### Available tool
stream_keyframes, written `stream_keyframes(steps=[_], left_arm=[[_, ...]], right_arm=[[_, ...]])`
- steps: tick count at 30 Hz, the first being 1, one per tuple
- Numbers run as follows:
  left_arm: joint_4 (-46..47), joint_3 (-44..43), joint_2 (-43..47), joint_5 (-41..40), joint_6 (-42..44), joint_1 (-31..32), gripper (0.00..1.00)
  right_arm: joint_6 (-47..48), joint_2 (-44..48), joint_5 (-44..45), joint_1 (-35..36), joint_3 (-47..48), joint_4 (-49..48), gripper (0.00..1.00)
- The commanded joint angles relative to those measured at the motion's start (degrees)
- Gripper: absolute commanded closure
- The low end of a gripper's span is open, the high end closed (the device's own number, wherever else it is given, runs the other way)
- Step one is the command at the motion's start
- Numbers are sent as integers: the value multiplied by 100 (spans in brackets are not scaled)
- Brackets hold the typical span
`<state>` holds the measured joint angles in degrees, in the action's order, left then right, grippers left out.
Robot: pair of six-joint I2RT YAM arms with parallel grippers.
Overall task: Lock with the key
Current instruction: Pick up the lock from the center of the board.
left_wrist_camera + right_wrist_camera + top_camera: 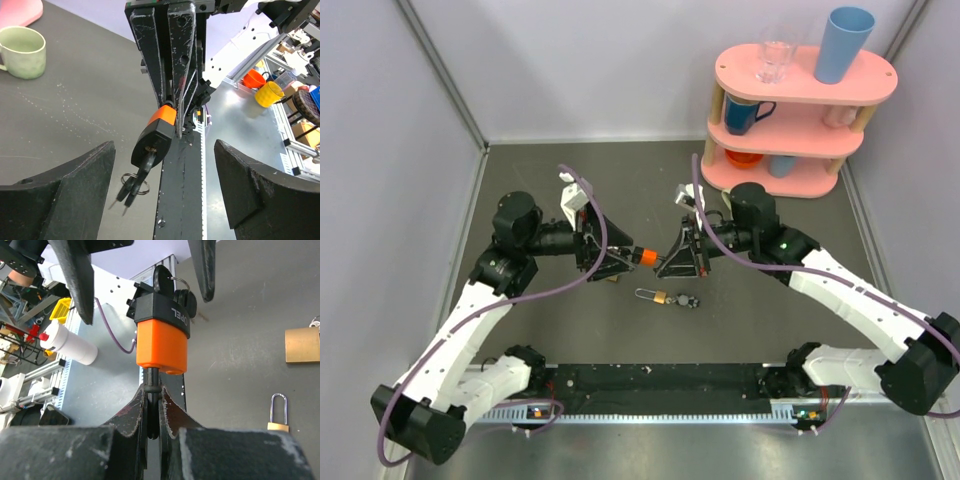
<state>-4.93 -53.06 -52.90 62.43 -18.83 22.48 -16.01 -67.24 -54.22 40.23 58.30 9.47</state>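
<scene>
Overhead, the right gripper [151,390] clamps the orange-and-black padlock [162,342] by its shackle [151,379] from 3 o'clock. The key [149,161] sits in the keyway at 9 o'clock, between the left gripper [160,150]'s wide-spread fingers, touching neither.

Small key [149,161], dark head, pushed into the keyhole in the black end of the padlock [157,131]; head sticks out in line with the padlock body; thin wire ring [135,181] through the head, just below the padlock; two spare keys [126,196] dangle from it, tips down; padlock orange at the shackle end, tilted, keyhole end lowest.
</scene>
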Motion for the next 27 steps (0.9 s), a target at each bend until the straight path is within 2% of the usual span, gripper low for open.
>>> stream_keyframes(steps=[1, 6, 13, 15, 20, 23, 24, 26, 27], left_arm=[[62, -144, -115, 226, 143, 20, 16], [106, -126, -202, 137, 178, 134, 18], [159, -161, -492, 58, 266, 441, 33], [159, -161, -528, 41, 283, 459, 44], [299, -152, -580, -21, 135, 494, 58], [649, -117, -624, 6, -85, 547, 73], [747, -108, -659, 14, -112, 556, 84], [809, -117, -695, 49, -191, 608, 97], [827, -117, -738, 67, -209, 617, 100]], right_arm=[[63, 194, -203, -33, 401, -227, 100], [10, 176, -230, -24, 401, -279, 100], [-34, 150, -212, -41, 401, -332, 100], [-42, 159, -212, -33, 392, -341, 100], [-60, 124, -230, -32, 366, -359, 100], [-86, 97, -239, -24, 348, -394, 100], [-86, 97, -247, -32, 340, -402, 100], [-121, 71, -221, -33, 331, -455, 100], [-130, 71, -204, -33, 331, -473, 100]])
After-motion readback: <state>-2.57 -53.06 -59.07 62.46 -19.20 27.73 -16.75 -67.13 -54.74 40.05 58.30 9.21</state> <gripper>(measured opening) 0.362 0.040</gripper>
